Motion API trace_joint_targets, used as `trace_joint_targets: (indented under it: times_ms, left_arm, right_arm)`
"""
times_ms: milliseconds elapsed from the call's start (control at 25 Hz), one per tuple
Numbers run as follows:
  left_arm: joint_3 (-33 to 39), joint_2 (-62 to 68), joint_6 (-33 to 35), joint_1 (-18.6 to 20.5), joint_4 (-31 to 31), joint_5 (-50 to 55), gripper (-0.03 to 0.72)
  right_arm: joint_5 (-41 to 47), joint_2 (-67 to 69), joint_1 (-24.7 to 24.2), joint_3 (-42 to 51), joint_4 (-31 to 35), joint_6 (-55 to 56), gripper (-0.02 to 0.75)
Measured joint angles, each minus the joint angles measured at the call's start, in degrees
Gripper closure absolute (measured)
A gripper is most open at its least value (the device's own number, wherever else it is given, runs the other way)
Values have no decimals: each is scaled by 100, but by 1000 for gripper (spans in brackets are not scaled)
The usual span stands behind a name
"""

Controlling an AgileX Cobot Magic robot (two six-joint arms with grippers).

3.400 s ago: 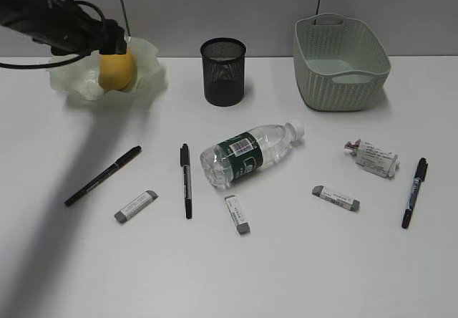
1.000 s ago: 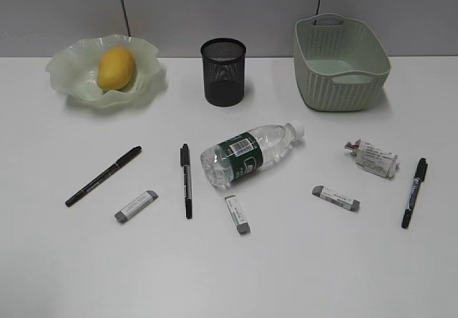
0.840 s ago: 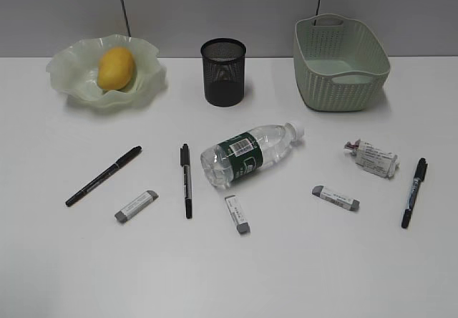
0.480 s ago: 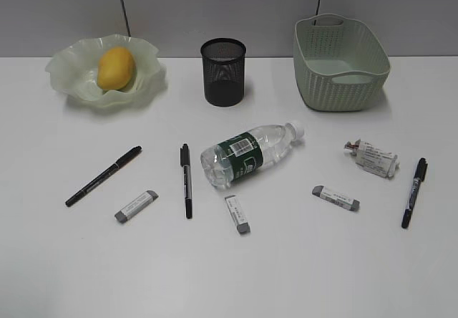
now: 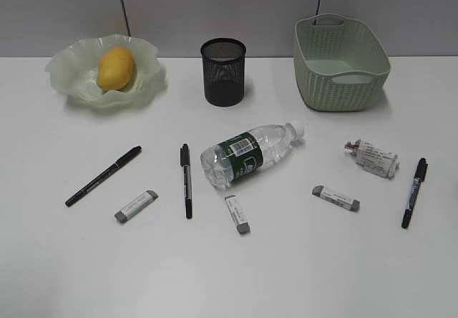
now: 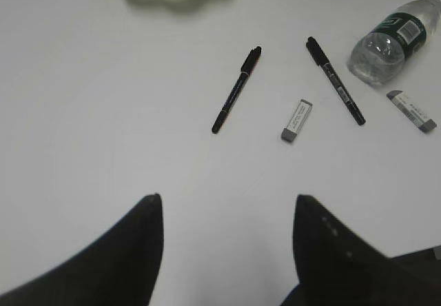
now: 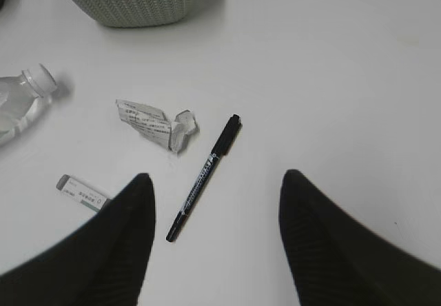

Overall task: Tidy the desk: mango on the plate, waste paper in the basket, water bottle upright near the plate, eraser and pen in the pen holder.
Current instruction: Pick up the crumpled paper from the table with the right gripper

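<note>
Currently, the mango [image 5: 116, 68] lies in the plate [image 5: 147, 72] at the desk's [image 5: 300, 268] far left, while the water bottle [image 5: 249, 154] lies on its side at centre. Waste paper [image 5: 372, 158] rests in front of the basket [image 5: 340, 64]; pens and erasers lie scattered before the pen holder [image 5: 223, 71]. Left gripper [image 6: 227, 202] and right gripper [image 7: 215, 182] hover above the desk, jaws apart and empty.
</note>
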Motion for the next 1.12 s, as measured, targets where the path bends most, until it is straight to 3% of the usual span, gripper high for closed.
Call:
trace_joint_targets:
  times_ms: [160, 440, 680, 1120]
  left_arm:
    - [0, 0, 0, 0, 0, 0, 232]
    - [53, 5, 0, 0, 0, -19, 233]
    - [64, 5, 0, 0, -2, -23, 234]
    - [64, 5, 0, 0, -2, -23, 234]
  right_arm:
    - [184, 1250, 110, -824, 345, -896, 279]
    - [392, 2844, 739, -1719, 718, -2006, 255]
    - [404, 3831, 977, -1876, 394, -2176, 128]
    - [-256, 5024, 984, -1973, -58, -2337, 120]
